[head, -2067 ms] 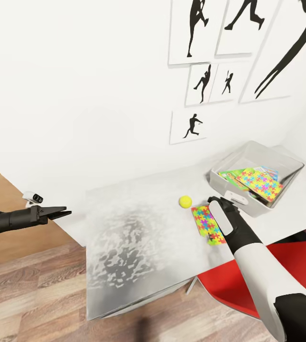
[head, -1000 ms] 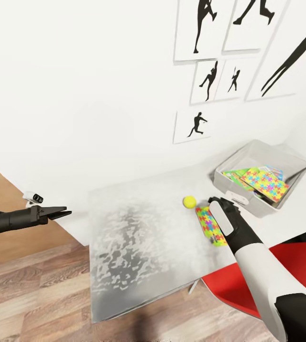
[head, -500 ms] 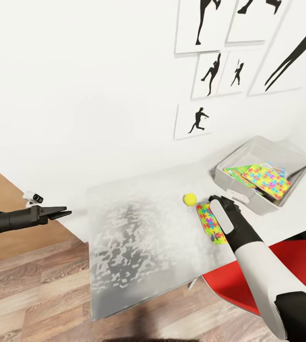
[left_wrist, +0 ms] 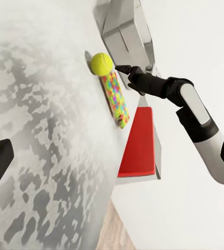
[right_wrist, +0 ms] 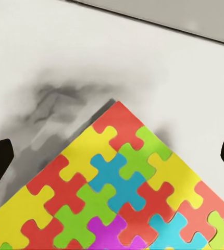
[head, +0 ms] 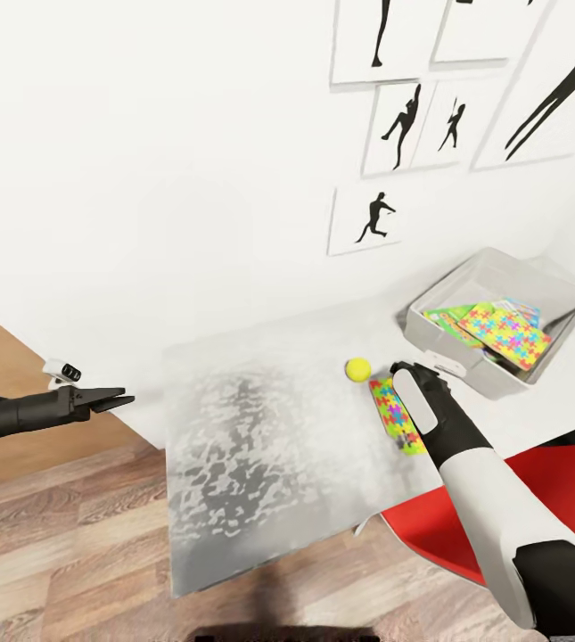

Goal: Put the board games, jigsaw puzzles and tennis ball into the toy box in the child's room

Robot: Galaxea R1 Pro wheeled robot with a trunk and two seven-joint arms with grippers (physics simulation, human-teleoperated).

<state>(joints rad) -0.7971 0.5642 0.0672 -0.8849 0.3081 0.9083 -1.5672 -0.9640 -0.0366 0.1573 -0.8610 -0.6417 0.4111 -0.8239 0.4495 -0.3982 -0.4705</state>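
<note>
A jigsaw puzzle (head: pixel 396 417) (left_wrist: pixel 115 96) (right_wrist: pixel 117 198) of bright interlocking pieces lies flat on the white table (head: pixel 260 428). My right gripper (head: pixel 405 373) (left_wrist: pixel 123 69) (right_wrist: pixel 112 156) hovers open just over the puzzle's far corner, holding nothing. The tennis ball (head: pixel 357 368) (left_wrist: pixel 101 63) rests on the table beside that corner. The grey toy box (head: pixel 439 355) (left_wrist: pixel 123 26) stands just beyond, holding a second puzzle (head: pixel 510 334) on top of green board games (head: pixel 447 318). My left gripper (head: pixel 118 397) hangs open and empty off the table's left end.
A red chair (head: pixel 501 508) (left_wrist: pixel 140 140) sits under the table's near right edge, below my right arm. Framed black silhouette pictures (head: pixel 367 218) hang on the white wall behind the table. Wood floor (head: pixel 64 535) lies to the left and in front.
The camera has shifted slightly, moving the whole picture. My right gripper stays over the puzzle's far corner by the ball. The left arm has not moved.
</note>
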